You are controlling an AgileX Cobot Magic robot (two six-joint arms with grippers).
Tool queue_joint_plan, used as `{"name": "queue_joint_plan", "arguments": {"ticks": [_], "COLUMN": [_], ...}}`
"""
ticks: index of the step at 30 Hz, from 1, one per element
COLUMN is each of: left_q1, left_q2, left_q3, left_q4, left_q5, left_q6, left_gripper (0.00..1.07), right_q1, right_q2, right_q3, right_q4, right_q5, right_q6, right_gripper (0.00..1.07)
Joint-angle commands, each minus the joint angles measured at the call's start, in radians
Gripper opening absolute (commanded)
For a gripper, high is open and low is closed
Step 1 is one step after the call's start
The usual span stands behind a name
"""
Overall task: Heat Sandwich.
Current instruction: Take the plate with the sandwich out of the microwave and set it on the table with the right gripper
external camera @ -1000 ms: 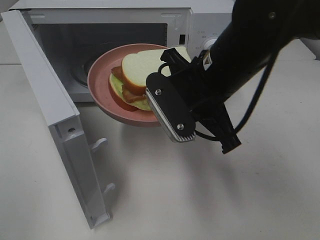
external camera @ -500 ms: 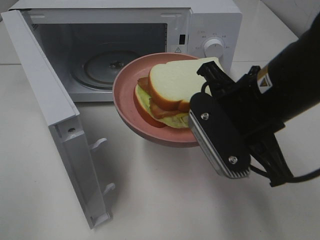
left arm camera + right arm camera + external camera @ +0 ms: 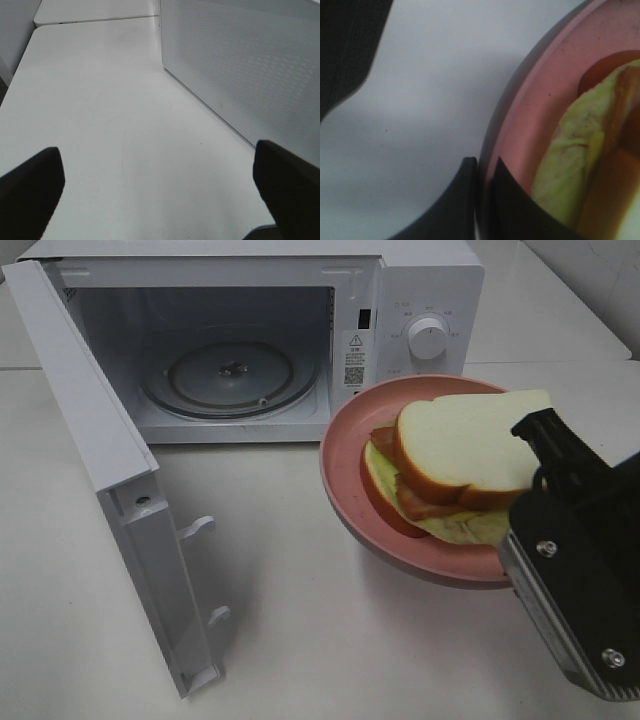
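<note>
The sandwich (image 3: 465, 455), white bread over lettuce and reddish filling, lies on a round pink plate (image 3: 345, 480). The plate hangs tilted above the table, in front of the microwave's control panel. My right gripper (image 3: 518, 540) is shut on the plate's near right rim. The right wrist view shows its fingertips (image 3: 482, 170) pinching the plate's rim (image 3: 540, 115), with the sandwich's lettuce (image 3: 570, 160) just beyond. My left gripper (image 3: 160, 190) is open over bare table beside the microwave's side wall (image 3: 240, 60), holding nothing. It is out of the exterior view.
The white microwave (image 3: 420, 280) stands at the back with its door (image 3: 100, 460) swung wide to the left. Its glass turntable (image 3: 230, 375) is bare. White table surface (image 3: 320, 640) stretches in front.
My right gripper has carried the plate and sandwich away from the microwave's opening, to the right and toward the table's front. The left gripper has stayed open.
</note>
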Motion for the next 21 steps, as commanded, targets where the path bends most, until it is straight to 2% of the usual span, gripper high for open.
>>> {"name": "queue_joint_plan", "arguments": {"ticks": [1, 10, 21], "left_q1": [-0.002, -0.002, -0.002], "left_q2": [-0.009, -0.009, -0.009], "left_q3": [0.003, 0.003, 0.003], "left_q4": [-0.002, -0.002, -0.002], "left_q5": [0.002, 0.002, 0.002], "left_q6": [-0.001, -0.001, -0.001], "left_gripper": [0.98, 0.98, 0.98], "right_q1": [0.002, 0.002, 0.002], "right_q2": [-0.055, -0.193, -0.228], "right_q3": [0.024, 0.109, 0.111], "right_q4": [-0.036, -0.145, -0.207], "right_q5": [0.007, 0.098, 0.193], "right_q6": [0.049, 0.219, 0.478], "right_gripper": [0.00, 0.00, 0.00]}}
